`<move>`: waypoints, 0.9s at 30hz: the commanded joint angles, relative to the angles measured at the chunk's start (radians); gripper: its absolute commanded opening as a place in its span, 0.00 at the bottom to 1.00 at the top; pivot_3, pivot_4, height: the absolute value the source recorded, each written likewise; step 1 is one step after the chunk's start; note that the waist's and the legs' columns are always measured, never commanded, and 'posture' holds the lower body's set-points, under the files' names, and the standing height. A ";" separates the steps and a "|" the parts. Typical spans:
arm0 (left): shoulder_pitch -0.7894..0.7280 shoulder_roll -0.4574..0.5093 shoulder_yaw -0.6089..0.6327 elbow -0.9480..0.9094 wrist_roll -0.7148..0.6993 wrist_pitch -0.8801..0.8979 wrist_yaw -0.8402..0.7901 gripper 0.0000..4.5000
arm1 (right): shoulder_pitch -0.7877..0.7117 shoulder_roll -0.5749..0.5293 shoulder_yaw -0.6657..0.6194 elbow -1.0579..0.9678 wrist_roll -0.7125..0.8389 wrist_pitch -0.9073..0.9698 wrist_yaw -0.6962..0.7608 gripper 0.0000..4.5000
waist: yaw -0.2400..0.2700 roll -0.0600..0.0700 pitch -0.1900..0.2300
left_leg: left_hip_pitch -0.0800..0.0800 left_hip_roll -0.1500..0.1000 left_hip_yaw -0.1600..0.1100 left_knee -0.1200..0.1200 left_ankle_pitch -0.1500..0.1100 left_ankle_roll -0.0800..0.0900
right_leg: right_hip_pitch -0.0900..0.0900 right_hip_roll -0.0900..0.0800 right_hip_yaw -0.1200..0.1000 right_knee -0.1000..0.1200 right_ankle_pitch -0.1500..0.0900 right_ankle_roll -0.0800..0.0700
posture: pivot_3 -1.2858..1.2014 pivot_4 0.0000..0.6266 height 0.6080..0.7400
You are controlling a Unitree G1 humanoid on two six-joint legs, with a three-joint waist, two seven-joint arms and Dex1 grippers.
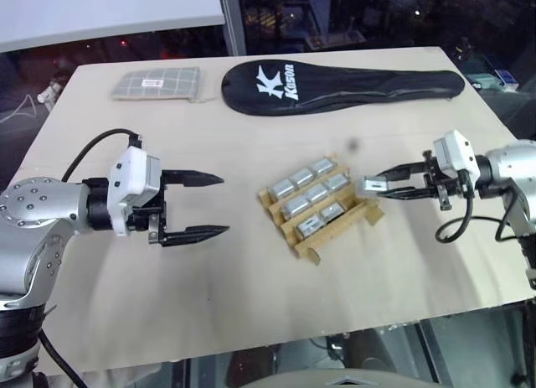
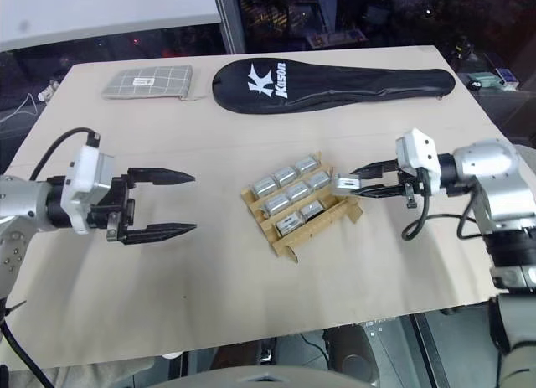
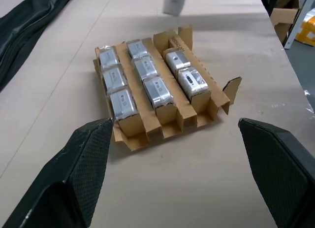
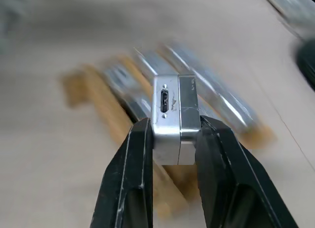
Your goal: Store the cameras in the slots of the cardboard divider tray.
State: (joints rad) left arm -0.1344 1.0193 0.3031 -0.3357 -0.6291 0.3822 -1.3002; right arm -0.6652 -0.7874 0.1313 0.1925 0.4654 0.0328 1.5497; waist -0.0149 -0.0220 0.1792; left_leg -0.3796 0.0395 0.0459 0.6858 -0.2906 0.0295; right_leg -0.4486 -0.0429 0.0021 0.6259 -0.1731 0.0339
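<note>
Right tool [image 1: 374,185] is clamped on one camera [image 4: 174,118], held in the air just beside the right end of the cardboard divider tray [image 1: 303,242], not touching it. The connector port of the held camera faces the right wrist view, both fingers [image 4: 129,164] pressed on its sides. Tray sits mid-worktop [image 1: 251,304] with eight cameras already slotted: three, three and two across its rows in the left wrist view. The row of two [image 3: 187,76] has a free slot at its far end, probably the only one left, though the tray's far edge is hard to read. Left tool [image 1: 198,206] hangs wide open and empty, left of the tray, well apart.

Step in hand: carrying a camera to the tray for insertion. Next move calls for lining the block up with the free slot between ridges, lowering it in, then letting go.
</note>
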 commanded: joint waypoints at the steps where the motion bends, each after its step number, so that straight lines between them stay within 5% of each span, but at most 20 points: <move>1: 0.023 0.002 0.045 -0.041 -0.013 -0.005 0.014 0.94 | -0.061 -0.019 0.106 0.065 0.021 -0.128 0.065 0.14 | 0.001 0.000 0.000 | 0.000 0.000 0.000 0.000 0.000 0.000 | 0.000 0.000 0.000 0.000 0.000 0.000 | 0.52 0.24 1.00; 13: 0.119 0.004 0.132 -0.109 -0.037 0.028 0.045 0.94 | -0.322 -0.054 0.545 0.417 0.046 -0.572 0.065 0.14 | 0.000 0.000 0.000 | 0.000 0.000 0.001 0.000 0.000 0.000 | 0.000 -0.001 0.000 0.000 -0.001 -0.006 | 0.52 0.24 1.00; 27: 0.146 0.010 0.158 -0.138 -0.053 0.046 0.063 0.94 | -0.437 -0.037 0.709 0.576 0.076 -0.695 0.065 0.14 | 0.001 0.001 0.000 | 0.000 0.000 0.001 0.000 0.000 0.000 | -0.001 -0.001 0.001 0.000 0.000 -0.007 | 0.52 0.24 1.00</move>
State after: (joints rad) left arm 0.0147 1.0192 0.4263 -0.4524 -0.6693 0.4309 -1.2404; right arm -1.0851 -0.8169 0.8375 0.7632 0.5423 -0.6343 1.5617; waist -0.0135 -0.0214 0.1796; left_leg -0.3800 0.0397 0.0473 0.6860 -0.2906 0.0293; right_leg -0.4497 -0.0440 0.0026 0.6263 -0.1733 0.0266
